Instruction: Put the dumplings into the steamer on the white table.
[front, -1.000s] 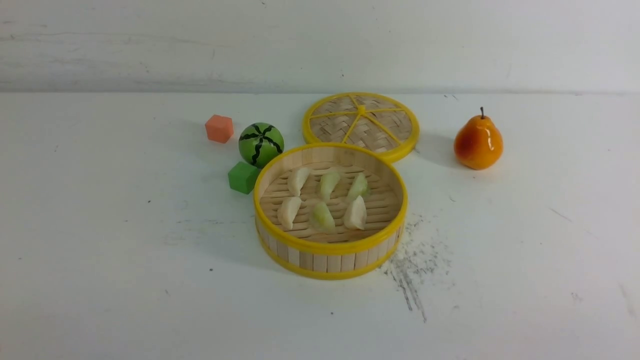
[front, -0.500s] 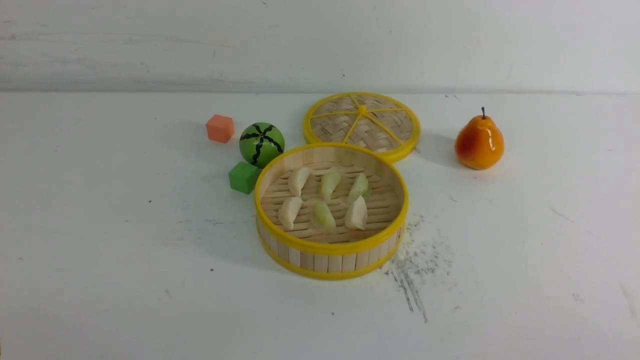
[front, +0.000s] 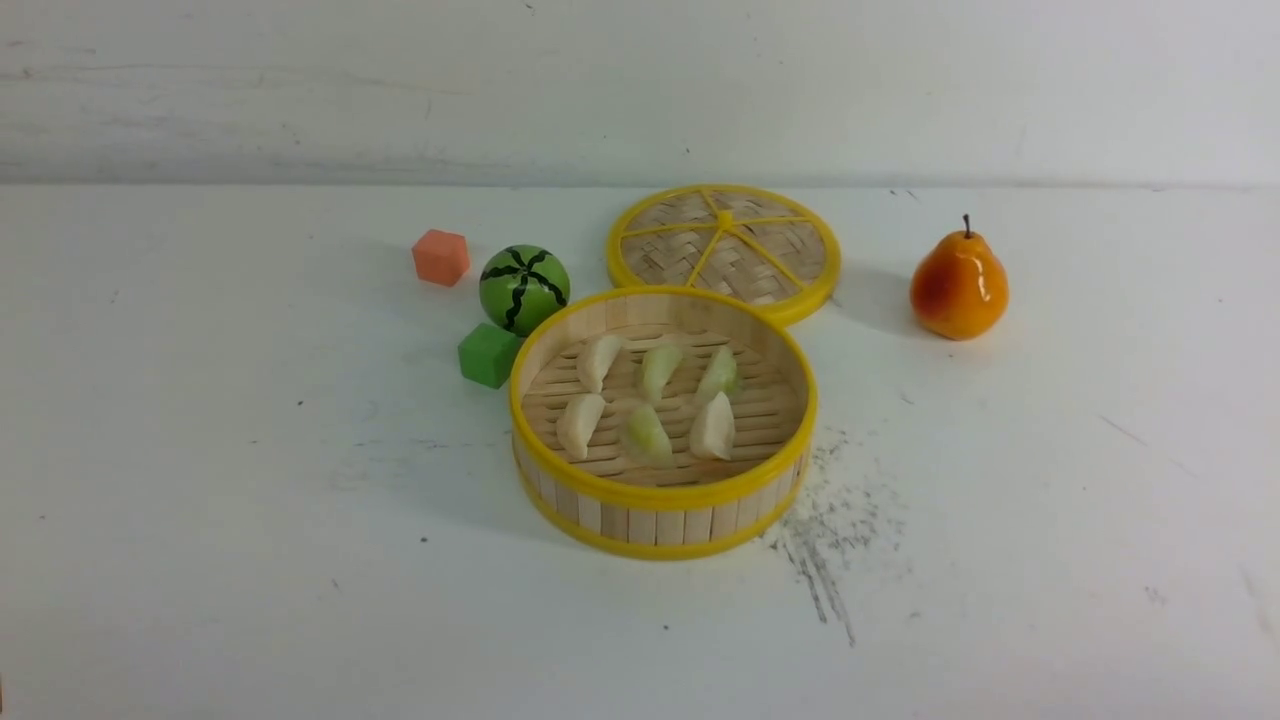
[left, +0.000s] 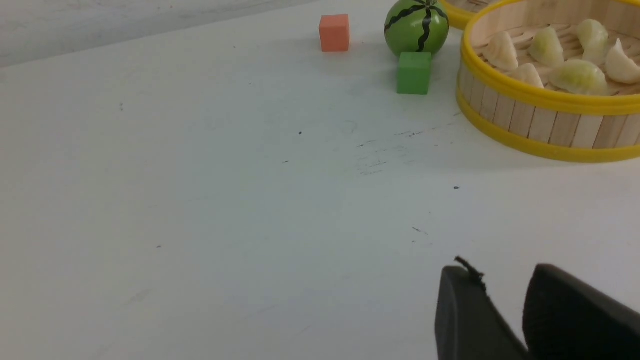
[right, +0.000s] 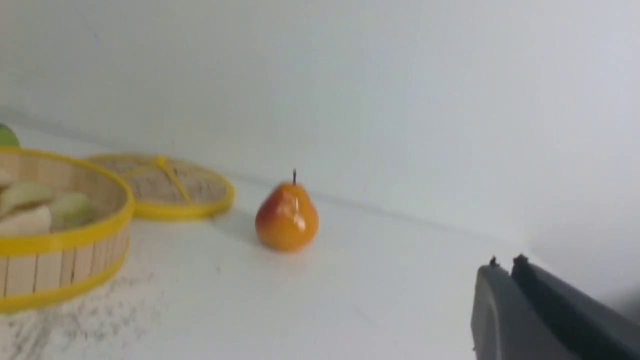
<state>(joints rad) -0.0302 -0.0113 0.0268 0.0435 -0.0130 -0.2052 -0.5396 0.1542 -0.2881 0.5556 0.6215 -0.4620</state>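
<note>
- With all six dumplings lying inside the steamer on the white table, I judge the loading finished; my main risk is clipping that rim when I move off.
- My left gripper shows a narrow gap, empty.
- My right gripper looks pressed together, well away from the pear.

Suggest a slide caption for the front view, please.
Six dumplings fill the steamer; its lid lies behind.
</note>
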